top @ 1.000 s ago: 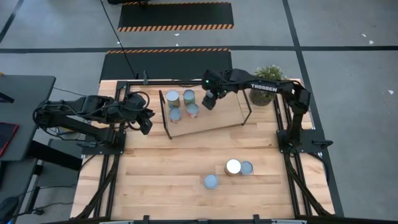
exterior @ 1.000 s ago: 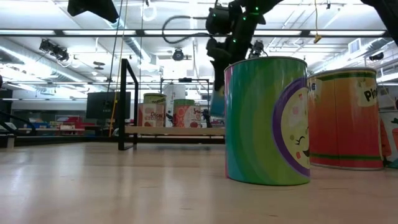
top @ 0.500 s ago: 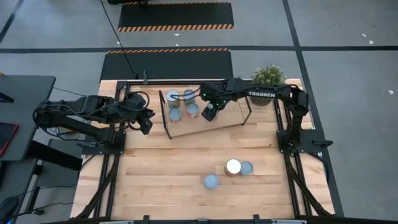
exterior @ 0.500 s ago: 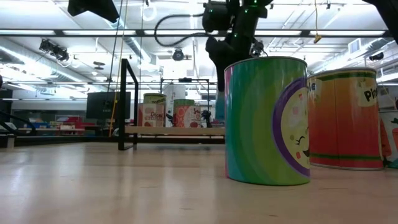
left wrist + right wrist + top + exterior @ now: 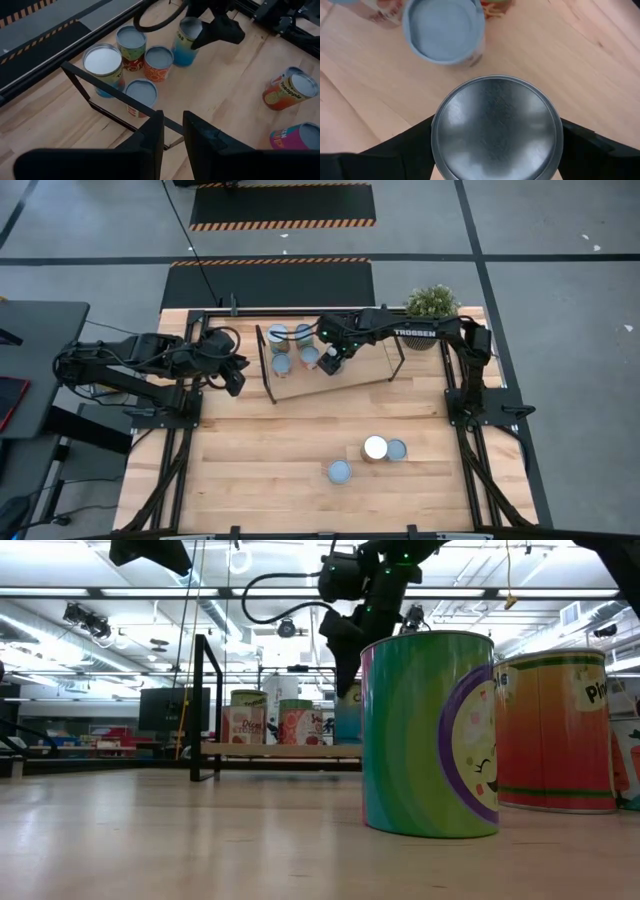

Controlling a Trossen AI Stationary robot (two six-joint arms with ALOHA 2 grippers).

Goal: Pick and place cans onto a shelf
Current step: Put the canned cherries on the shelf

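Observation:
The shelf (image 5: pixel 350 372) is a slanted light-wood board with black rod frames at the table's far middle. Several cans stand on its left part (image 5: pixel 283 364) (image 5: pixel 102 62). My right gripper (image 5: pixel 333 361) is over the board, right beside that group, and is shut on a can with a silvery top and a blue-green label (image 5: pixel 186 37). Three more cans stand on the table near the front (image 5: pixel 375 447) (image 5: pixel 430 730). My left gripper (image 5: pixel 173 120) waits at the table's left edge, with a narrow gap between its fingers and nothing in it. My right gripper comes at the can from above, pointing steeply down. Its two fingers (image 5: pixel 412 147) pinch opposite sides of the can's wall just under the rim of the top (image 5: pixel 440 145). The can stays upright. I cannot tell whether its bottom touches the shelf board.
A potted green plant (image 5: pixel 432 305) stands at the far right, behind the shelf's right rod frame (image 5: pixel 398 350). Bare tabletop lies between the shelf and the three front cans. The shelf's right half is bare wood.
My right gripper has carried the can toward the table's near edge and a little to the left, sinking toward the shelf board and rolling its wrist somewhat. The can has stayed upright and now hangs close beside the cans on the shelf.

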